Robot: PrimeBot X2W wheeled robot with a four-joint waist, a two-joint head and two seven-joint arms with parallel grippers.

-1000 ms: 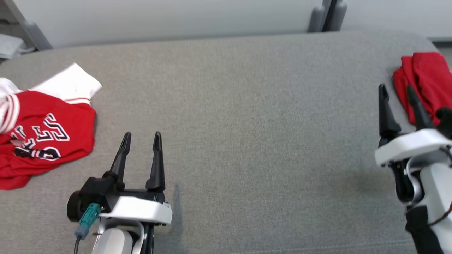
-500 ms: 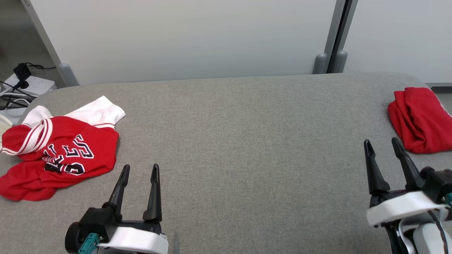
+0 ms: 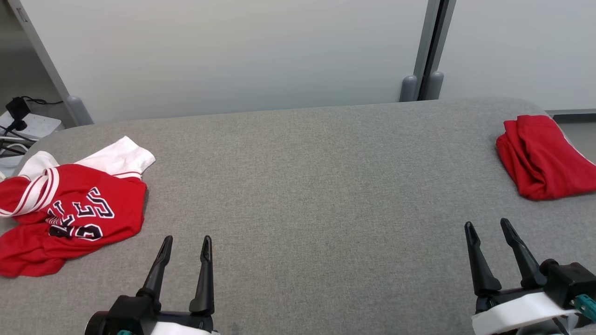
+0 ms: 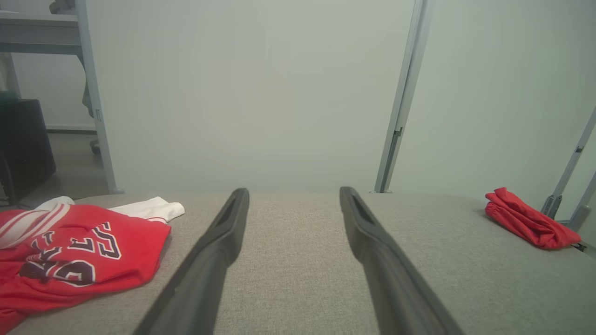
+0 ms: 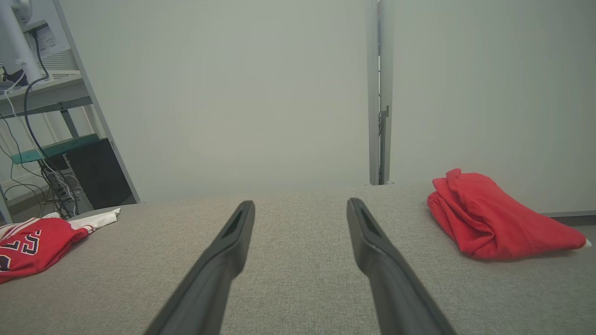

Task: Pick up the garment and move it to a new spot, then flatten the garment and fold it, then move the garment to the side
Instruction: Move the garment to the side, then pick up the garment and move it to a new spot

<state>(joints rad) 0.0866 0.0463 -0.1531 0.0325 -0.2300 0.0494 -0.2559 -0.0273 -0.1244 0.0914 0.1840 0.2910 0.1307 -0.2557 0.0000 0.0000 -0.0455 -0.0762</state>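
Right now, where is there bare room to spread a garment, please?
The middle of the grey surface is bare, between the lettered jersey on the left and the bunched red garment on the right; those ends are crowded.

This looks like a lab or office workspace. Pale partition panels (image 3: 233, 56) on grey metal posts (image 3: 433, 42) stand behind a broad table (image 3: 302, 186) padded in grey cloth. A power strip (image 3: 30, 124) with black cables (image 3: 10, 149) lies nearby (far left), and a shelf rack (image 5: 51, 95) stands over a dark box (image 5: 100, 179), possibly a computer.
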